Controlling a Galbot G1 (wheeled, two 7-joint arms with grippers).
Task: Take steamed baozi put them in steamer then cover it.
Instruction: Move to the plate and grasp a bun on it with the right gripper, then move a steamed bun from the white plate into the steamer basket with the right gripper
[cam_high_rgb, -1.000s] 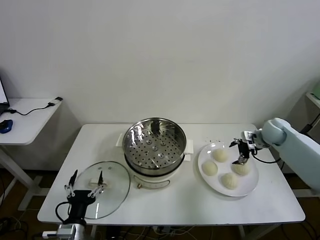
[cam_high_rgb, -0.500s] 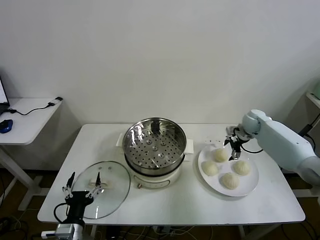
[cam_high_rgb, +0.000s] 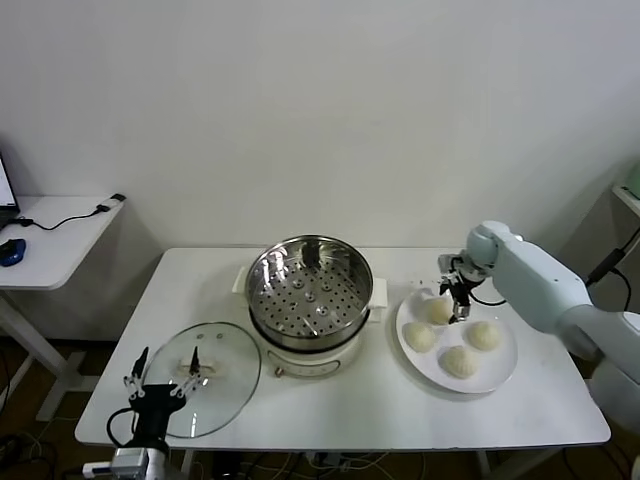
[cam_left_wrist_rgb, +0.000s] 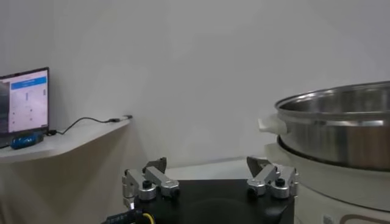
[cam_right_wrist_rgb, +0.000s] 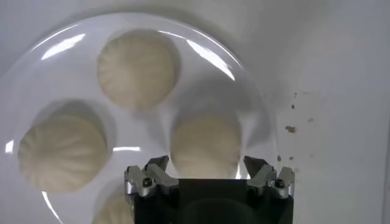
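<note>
All four steamed baozi remained on the plate, right of the empty steamer. Right gripper hovered over the rear bun, fingers spread, holding nothing. Left gripper idled open near the glass lid. Nothing loaded; covering outstanding.

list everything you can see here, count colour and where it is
steamed baozi: four, cream-white, all on the plate
plate: one, white, on the table's right part
steamer: one, shiny steel on a white base, centre of the table, uncovered and holding no buns
glass lid: one, clear with a white handle, flat on the table left of the steamer
table: one, white
side desk: one, white, far left, with a cable on it
right gripper: open, above the rear bun on the plate
left gripper: open, at the table's front edge by the lid
</note>
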